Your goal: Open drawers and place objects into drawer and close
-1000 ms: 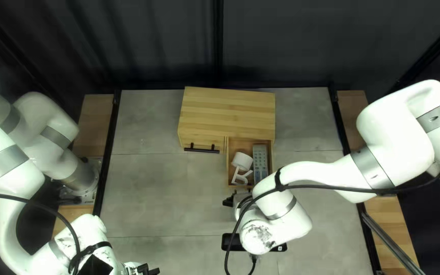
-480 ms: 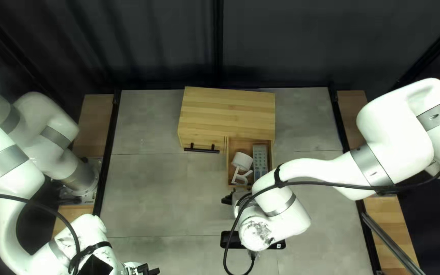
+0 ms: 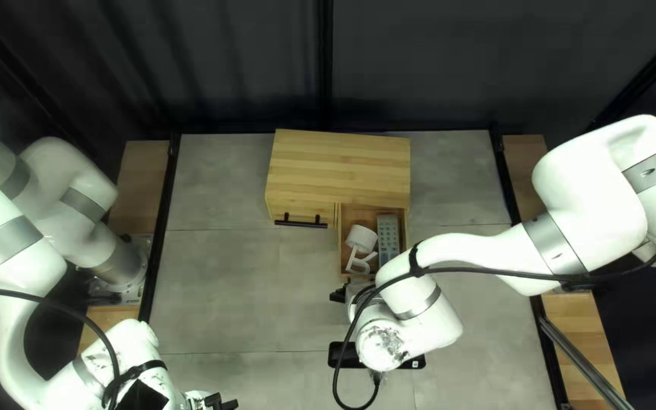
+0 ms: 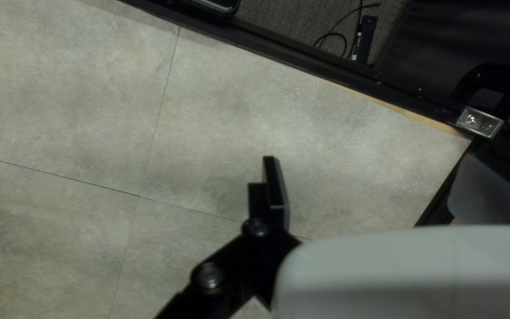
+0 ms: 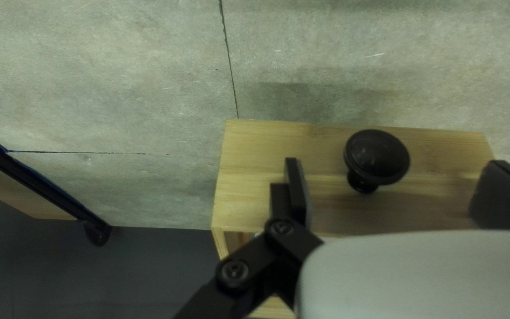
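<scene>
Right gripper (image 5: 398, 160) open astride the knob (image 5: 376, 155), not touching; an off-centre push could skew the drawer (image 5: 255, 171) and jam it (left gripper (image 4: 371, 158) open too).

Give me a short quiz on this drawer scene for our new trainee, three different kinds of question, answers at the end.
1. True or false: the remote lies in the open drawer.
2. Multiple choice: what handle is on the closed front beside that drawer?
A) a white ring
B) a black bar
C) a red cord
3. Short answer: in the right wrist view, the knob shows between the fingers of the right tool. Is that tool open or shut?

Key: 1. True. 2. B. 3. Open.
</scene>
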`<state>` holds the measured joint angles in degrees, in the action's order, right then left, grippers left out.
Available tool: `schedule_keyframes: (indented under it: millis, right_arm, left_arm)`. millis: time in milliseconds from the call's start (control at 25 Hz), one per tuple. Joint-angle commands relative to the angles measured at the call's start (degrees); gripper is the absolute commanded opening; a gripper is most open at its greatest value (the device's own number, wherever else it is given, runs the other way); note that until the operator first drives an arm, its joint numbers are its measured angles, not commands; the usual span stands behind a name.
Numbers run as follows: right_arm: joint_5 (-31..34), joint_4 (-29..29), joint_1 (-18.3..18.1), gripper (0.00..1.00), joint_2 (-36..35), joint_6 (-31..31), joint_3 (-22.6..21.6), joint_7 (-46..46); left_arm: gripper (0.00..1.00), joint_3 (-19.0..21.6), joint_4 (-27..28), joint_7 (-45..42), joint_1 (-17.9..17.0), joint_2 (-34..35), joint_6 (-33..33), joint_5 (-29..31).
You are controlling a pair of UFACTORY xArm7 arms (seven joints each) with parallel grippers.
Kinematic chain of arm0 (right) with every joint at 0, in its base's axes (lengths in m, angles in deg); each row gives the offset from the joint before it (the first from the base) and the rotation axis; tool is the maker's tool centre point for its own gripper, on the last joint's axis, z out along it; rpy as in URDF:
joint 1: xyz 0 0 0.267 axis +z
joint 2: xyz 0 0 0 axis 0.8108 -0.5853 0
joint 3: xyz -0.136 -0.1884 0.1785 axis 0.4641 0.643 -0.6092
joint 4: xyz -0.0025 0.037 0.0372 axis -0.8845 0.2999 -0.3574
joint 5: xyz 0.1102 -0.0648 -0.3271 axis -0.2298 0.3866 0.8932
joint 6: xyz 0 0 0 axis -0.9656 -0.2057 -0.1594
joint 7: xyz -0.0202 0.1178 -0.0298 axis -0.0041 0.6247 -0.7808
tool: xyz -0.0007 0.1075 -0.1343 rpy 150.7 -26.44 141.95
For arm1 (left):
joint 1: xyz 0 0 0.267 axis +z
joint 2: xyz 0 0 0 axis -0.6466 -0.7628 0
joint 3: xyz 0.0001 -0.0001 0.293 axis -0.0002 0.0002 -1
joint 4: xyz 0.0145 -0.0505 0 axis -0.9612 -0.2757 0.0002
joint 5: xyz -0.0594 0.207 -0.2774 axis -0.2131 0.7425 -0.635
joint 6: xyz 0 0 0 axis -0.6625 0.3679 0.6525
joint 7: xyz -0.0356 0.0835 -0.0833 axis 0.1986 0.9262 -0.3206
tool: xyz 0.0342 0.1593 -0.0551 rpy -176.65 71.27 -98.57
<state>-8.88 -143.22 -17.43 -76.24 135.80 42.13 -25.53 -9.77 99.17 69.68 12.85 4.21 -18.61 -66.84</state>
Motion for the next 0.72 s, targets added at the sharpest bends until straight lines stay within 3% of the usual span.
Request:
schedule_keyframes:
  millis: [40, 720]
  right_arm:
    - [0.11, 0.18, -0.07, 1.0, 0.21, 0.02, 0.1, -0.07]
    - [0.84, 1.28, -0.2, 1.0, 1.44, 0.04, 0.47, -0.36]
  left_arm:
    - [1.0, 0.0, 0.0, 0.0, 0.0, 0.0, 0.0, 0.0]
    - [1.0, 0.0, 0.0, 0.0, 0.0, 0.0, 0.0, 0.0]
